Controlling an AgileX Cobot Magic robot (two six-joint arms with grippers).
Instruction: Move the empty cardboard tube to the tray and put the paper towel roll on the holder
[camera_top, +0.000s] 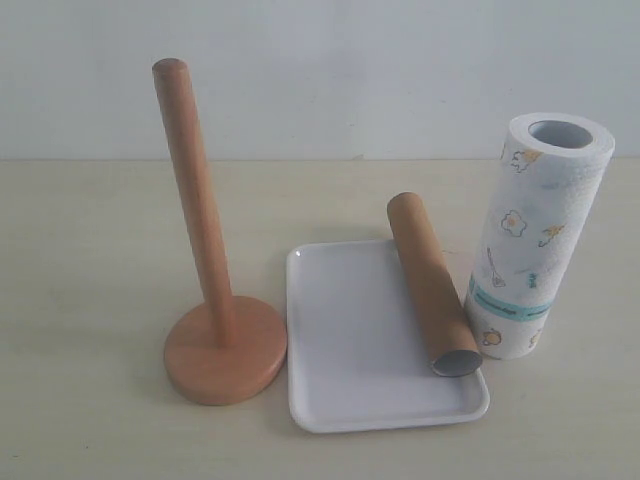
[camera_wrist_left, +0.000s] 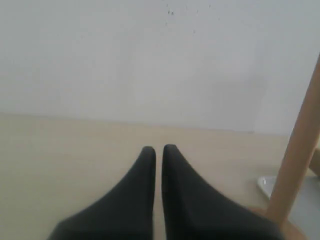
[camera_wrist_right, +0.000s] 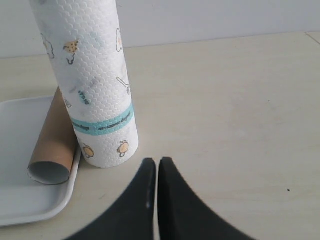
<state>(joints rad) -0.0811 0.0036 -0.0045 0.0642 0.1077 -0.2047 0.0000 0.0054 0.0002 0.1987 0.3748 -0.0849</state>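
Observation:
The brown cardboard tube (camera_top: 430, 285) (camera_wrist_right: 54, 145) lies on the right side of the white tray (camera_top: 350, 340) (camera_wrist_right: 20, 200). Just right of the tray the printed paper towel roll (camera_top: 535, 235) (camera_wrist_right: 90, 80) stands upright on the table, touching the tube. The wooden holder (camera_top: 205, 270) stands bare to the left of the tray; its post (camera_wrist_left: 297, 155) shows in the left wrist view. My left gripper (camera_wrist_left: 159, 148) is shut on nothing, over bare table near the holder. My right gripper (camera_wrist_right: 157, 161) is shut and empty, a short way from the roll's base. Neither gripper appears in the exterior view.
A pale wall runs along the far edge of the light wooden table (camera_top: 90, 300). A corner of the tray (camera_wrist_left: 267, 185) peeks out beside the holder's post in the left wrist view.

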